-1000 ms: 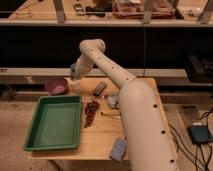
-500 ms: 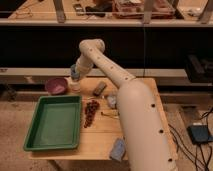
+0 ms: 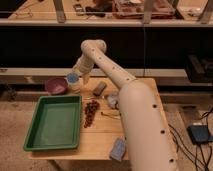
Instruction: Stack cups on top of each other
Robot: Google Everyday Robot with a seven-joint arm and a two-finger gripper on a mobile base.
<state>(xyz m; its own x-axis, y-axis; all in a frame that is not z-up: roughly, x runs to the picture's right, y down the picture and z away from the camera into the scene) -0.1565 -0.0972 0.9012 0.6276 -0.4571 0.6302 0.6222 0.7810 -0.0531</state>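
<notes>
A small round cup stands at the table's back left, next to the purple bowl. Its side is cream-white and its top is light blue. This is the blue cup sitting on the cream one. My gripper hangs from the arm's far end, right above and just to the right of the cup. No second separate cup shows.
A green tray fills the table's left front. A bunch of dark grapes lies beside it. A brown block, a greyish item and a blue-grey packet lie near my arm.
The gripper has stayed over the cup with only a slight shift. The blue cup has gone from the gripper onto the cream one. Nothing else has moved.
</notes>
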